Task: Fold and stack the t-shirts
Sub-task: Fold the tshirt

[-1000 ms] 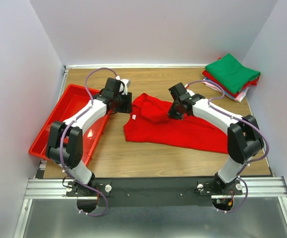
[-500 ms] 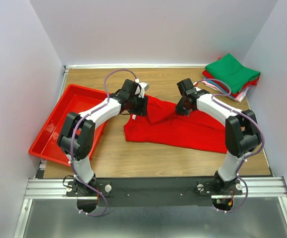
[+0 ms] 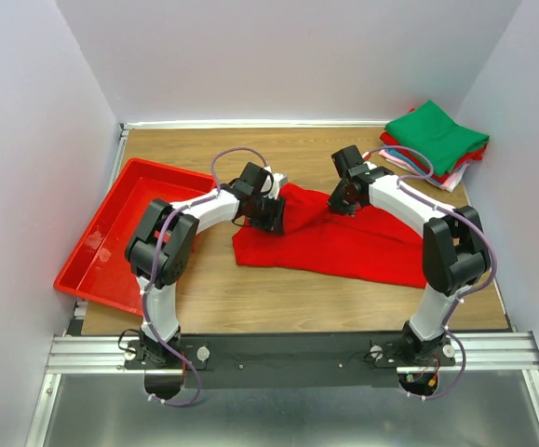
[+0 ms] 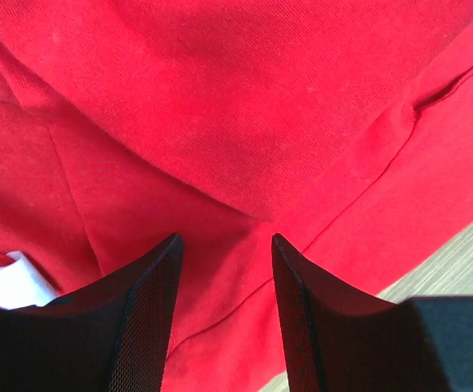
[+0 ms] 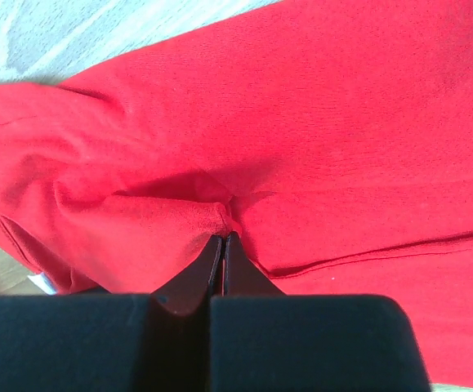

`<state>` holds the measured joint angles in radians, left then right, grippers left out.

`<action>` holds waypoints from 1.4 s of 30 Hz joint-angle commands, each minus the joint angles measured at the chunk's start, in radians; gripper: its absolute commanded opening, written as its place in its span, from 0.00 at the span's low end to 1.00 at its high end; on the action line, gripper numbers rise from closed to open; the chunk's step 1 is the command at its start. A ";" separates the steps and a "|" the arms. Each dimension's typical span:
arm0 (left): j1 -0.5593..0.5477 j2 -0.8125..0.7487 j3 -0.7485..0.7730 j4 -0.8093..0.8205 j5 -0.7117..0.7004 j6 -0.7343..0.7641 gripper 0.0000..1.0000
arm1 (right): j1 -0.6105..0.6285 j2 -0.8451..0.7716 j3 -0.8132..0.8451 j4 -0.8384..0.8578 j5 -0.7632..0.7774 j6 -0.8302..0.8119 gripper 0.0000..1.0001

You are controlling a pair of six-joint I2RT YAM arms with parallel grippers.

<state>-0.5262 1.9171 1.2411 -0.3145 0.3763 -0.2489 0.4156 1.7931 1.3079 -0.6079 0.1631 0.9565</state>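
A bright red t-shirt point(image 3: 334, 244) lies spread on the wooden table, its upper left part bunched. Its white neck tag point(image 4: 11, 279) shows in the left wrist view. My left gripper point(image 3: 271, 212) is open, right over the shirt's upper left part; the cloth point(image 4: 244, 122) fills that view between the fingers. My right gripper point(image 3: 341, 201) is shut on a pinch of the red cloth point(image 5: 179, 220) near the shirt's middle and holds it slightly raised. A stack of folded t-shirts point(image 3: 434, 142), green on top over red, blue and pink, sits at the far right corner.
A red plastic tray point(image 3: 111, 233) lies at the left, beside the left arm. White walls close in the table on the left, back and right. Bare wood point(image 3: 288, 154) shows behind and in front of the shirt.
My left gripper has moved right from the tray's edge onto the shirt's upper left part. My right gripper has carried its pinch of cloth a little toward the back and right.
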 commanded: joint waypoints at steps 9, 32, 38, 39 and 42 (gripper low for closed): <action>-0.009 0.034 0.014 0.058 0.110 -0.030 0.57 | -0.001 0.006 0.030 -0.018 0.003 -0.007 0.01; -0.009 -0.020 0.063 -0.037 -0.010 -0.095 0.57 | -0.001 0.020 0.036 -0.018 -0.010 -0.013 0.01; -0.009 -0.029 0.063 -0.017 0.001 -0.107 0.56 | -0.001 0.019 0.033 -0.018 -0.008 -0.013 0.01; -0.009 -0.024 0.064 -0.012 0.010 -0.107 0.57 | -0.001 0.020 0.033 -0.018 -0.011 -0.013 0.01; -0.009 0.002 0.063 0.003 0.027 -0.112 0.57 | -0.001 0.020 0.036 -0.018 -0.013 -0.013 0.01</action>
<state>-0.5316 1.9297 1.2827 -0.3382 0.3756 -0.3473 0.4156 1.7935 1.3209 -0.6079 0.1600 0.9489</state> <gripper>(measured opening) 0.566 0.020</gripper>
